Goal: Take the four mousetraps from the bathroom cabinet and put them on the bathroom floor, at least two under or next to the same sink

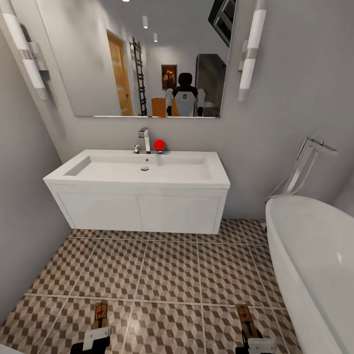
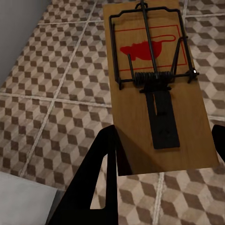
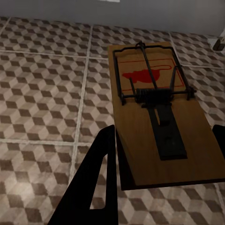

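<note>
Each gripper holds one mousetrap over the cube-patterned bathroom floor (image 1: 167, 275). My left gripper (image 1: 98, 328) (image 2: 164, 159) is shut on the near end of a brown wooden mousetrap (image 1: 101, 312) (image 2: 150, 89) with a red mouse print and a black wire spring. In the same way my right gripper (image 1: 250, 334) (image 3: 164, 164) is shut on a second mousetrap (image 1: 244, 317) (image 3: 154, 117). The white sink (image 1: 64, 173) with its chrome tap (image 1: 145, 140) stands ahead on a white vanity. The mirror reflects a low orange-brown cabinet (image 1: 158, 106) behind me.
A white bathtub (image 1: 314, 255) with a chrome floor tap (image 1: 305, 162) fills the right side. A grey wall (image 1: 24, 206) closes the left. A red ball (image 1: 159, 144) sits on the sink's back edge. Open tiled floor lies between me and the vanity.
</note>
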### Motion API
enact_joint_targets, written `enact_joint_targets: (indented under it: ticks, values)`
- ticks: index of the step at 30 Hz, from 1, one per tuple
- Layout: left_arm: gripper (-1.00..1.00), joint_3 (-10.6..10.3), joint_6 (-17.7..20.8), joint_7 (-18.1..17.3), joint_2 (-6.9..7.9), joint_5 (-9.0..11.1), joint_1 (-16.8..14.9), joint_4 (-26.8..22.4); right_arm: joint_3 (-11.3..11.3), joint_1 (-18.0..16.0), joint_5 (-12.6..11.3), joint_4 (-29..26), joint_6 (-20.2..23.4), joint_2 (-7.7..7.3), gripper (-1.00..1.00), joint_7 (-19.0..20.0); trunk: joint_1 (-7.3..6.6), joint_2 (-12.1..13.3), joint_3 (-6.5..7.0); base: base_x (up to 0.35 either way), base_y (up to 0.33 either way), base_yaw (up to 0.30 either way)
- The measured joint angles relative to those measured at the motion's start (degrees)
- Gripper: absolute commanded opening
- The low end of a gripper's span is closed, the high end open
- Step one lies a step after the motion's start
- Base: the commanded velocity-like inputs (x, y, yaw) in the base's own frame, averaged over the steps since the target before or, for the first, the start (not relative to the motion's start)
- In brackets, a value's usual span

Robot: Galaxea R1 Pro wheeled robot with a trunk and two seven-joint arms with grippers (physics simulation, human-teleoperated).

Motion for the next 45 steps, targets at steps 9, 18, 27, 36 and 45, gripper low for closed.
enact_joint_targets:
  ticks: [9, 18, 27, 36, 45]
  values:
    - [-1.00, 0.10, -0.14, 0.08, 0.61, -0.09, -0.01, -0.10, 0.04, -0.01, 0.01, 0.06, -0.23, 0.00, -1.00, 0.14, 0.00, 0.00, 0.00, 0.000, 0.000, 0.000]
    - [-1.00, 0.29, 4.99, 0.40, -0.13, -0.25, 0.06, -0.81, 0.16, -0.01, 0.15, -0.64, 0.24, 0.76, -1.00, 0.23, 0.00, 0.00, 0.00, 0.000, 0.000, 0.000]
    - [-1.00, 0.43, 35.38, 0.43, 2.54, -1.29, 0.02, -18.21, 0.04, -0.06, 0.26, -15.24, 17.55, 2.91, -1.00, -2.81, 0.00, 0.00, 0.01, 0.000, 0.000, 0.000]
    - [-1.00, 0.76, 42.97, 1.81, 4.36, -1.14, -1.48, -25.18, 0.23, -1.09, 0.60, -35.35, 42.14, 5.86, -1.00, -3.86, 0.00, 0.00, 0.01, 0.000, 0.000, 0.000]
    - [-1.00, 12.22, 57.92, 6.21, 6.90, -1.83, -5.93, -37.46, 0.29, -5.34, 6.49, -36.19, 51.49, 7.59, -1.00, -4.11, 0.00, 0.00, 0.01, 0.000, 0.000, 0.000]
